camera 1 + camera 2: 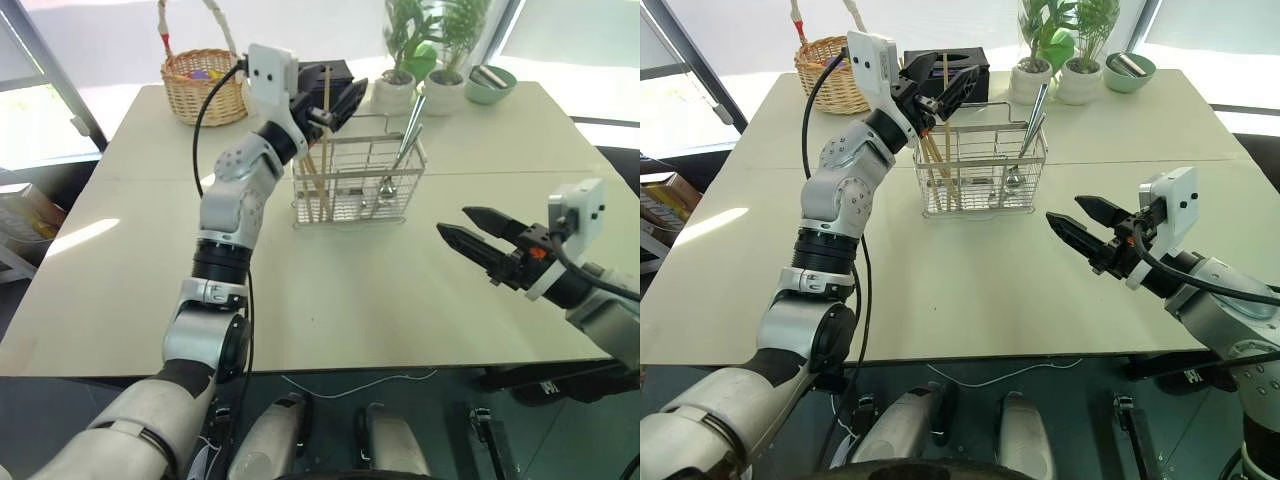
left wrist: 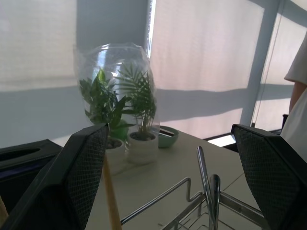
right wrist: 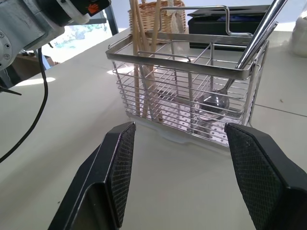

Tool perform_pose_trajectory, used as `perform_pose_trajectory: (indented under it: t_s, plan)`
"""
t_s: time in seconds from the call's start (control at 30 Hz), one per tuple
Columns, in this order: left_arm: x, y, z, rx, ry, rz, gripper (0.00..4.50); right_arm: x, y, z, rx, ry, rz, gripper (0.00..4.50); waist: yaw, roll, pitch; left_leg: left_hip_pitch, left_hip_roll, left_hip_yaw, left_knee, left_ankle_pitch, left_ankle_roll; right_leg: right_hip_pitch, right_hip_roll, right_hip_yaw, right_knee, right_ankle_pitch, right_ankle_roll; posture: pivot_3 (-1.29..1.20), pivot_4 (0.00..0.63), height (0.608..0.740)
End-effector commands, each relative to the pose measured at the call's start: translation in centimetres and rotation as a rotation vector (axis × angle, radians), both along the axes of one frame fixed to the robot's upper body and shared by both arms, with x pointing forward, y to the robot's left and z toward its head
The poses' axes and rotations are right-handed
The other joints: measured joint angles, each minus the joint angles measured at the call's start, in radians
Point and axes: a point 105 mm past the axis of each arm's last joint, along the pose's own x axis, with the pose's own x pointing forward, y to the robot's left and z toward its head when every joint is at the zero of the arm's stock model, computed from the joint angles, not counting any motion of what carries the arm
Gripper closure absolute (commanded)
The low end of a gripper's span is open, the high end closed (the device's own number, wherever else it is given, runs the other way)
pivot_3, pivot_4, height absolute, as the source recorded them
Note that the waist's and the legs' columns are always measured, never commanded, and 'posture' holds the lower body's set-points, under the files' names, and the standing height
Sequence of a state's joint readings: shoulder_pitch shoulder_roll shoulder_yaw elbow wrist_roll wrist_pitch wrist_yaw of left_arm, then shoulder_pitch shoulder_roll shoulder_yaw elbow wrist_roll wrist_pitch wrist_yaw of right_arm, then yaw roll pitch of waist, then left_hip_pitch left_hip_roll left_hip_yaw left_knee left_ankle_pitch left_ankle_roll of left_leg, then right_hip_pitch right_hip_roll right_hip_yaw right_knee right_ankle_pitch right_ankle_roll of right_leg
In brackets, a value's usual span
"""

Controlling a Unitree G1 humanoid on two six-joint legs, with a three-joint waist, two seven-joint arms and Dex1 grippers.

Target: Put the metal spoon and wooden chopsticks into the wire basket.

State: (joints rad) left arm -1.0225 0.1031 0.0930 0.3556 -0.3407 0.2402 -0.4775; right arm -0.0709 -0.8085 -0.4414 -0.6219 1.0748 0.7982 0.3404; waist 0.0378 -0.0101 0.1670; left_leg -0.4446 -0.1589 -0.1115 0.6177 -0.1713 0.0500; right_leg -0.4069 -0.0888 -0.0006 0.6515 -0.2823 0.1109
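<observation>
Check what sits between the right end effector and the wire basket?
Nothing: bare table top runs from the open right end effector to the wire basket, seen in the right wrist view. The metal spoon is inside.

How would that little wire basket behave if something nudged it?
The wire basket looks light, being thin open grid, so it would probably slide. The metal spoon and wooden chopsticks lean tall inside, so it might tip.

Left tool [image 1: 335,100] raised, fingers apart, right tool [image 1: 478,236] level, seemingly open
</observation>
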Motion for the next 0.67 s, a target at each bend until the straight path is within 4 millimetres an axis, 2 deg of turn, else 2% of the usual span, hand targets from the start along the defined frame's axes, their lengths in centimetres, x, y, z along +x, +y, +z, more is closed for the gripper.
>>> perform_pose_trajectory:
  t_s: [0.03, 0.17, 0.33, 0.43, 0.57, 0.67]
  plan:
    - [-1.1, 1.6, 3.7, 0.038, -0.093, 0.023, 0.07, 0.3, -0.2, 1.4, -0.010, -0.066, -0.007, 1.43, -0.002, 0.000, 0.000, 0.000, 0.000, 0.000, 0.000, 0.000, 0.000, 0.000, 0.000, 0.000, 0.000, 0.000, 0.000, 0.00, 0.150, 0.725]
    - [-1.8, 4.8, 3.3, 0.209, -0.045, -0.026, 0.07, 1.0, -1.1, 1.9, -0.037, -0.084, -0.030, 1.43, -0.008, 0.001, 0.000, 0.001, 0.000, 0.000, 0.000, 0.000, -0.001, -0.001, 0.001, 0.001, 0.003, 0.000, 0.000, 0.00, 0.150, 0.725]
    - [-3.5, 8.7, 0.4, 0.443, 0.014, -0.108, 0.07, 2.0, -2.3, 1.7, -0.071, -0.077, -0.056, 1.43, -0.010, 0.002, -0.001, 0.002, 0.000, 0.000, 0.000, 0.000, -0.002, -0.001, 0.001, 0.001, 0.003, 0.000, -0.001, 0.00, 0.150, 0.725]
    - [-4.6, 10.4, -2.3, 0.526, 0.135, -0.157, 0.07, 2.1, -2.2, 1.4, -0.079, -0.069, -0.039, 1.43, -0.007, 0.002, -0.001, 0.002, 0.000, 0.000, 0.000, 0.000, -0.002, -0.002, 0.001, 0.001, 0.003, 0.000, -0.001, 0.00, 0.150, 0.725]
    - [-6.6, 11.1, -5.1, 0.629, 0.182, -0.217, 0.07, 2.4, -2.0, 1.2, -0.075, -0.065, -0.026, 1.43, -0.004, 0.002, 0.000, 0.001, 0.000, 0.000, -0.001, -0.001, -0.002, -0.002, 0.001, 0.001, 0.002, -0.001, -0.001, 0.00, 0.150, 0.725]
    - [-7.1, 11.3, -6.6, 0.657, 0.225, -0.220, 0.07, 2.7, -1.6, 0.8, -0.070, -0.061, -0.023, 1.43, 0.001, 0.002, 0.000, 0.001, 0.000, 0.000, -0.002, -0.001, -0.002, -0.003, 0.000, 0.001, 0.001, -0.002, -0.004, 0.00, 0.150, 0.725]
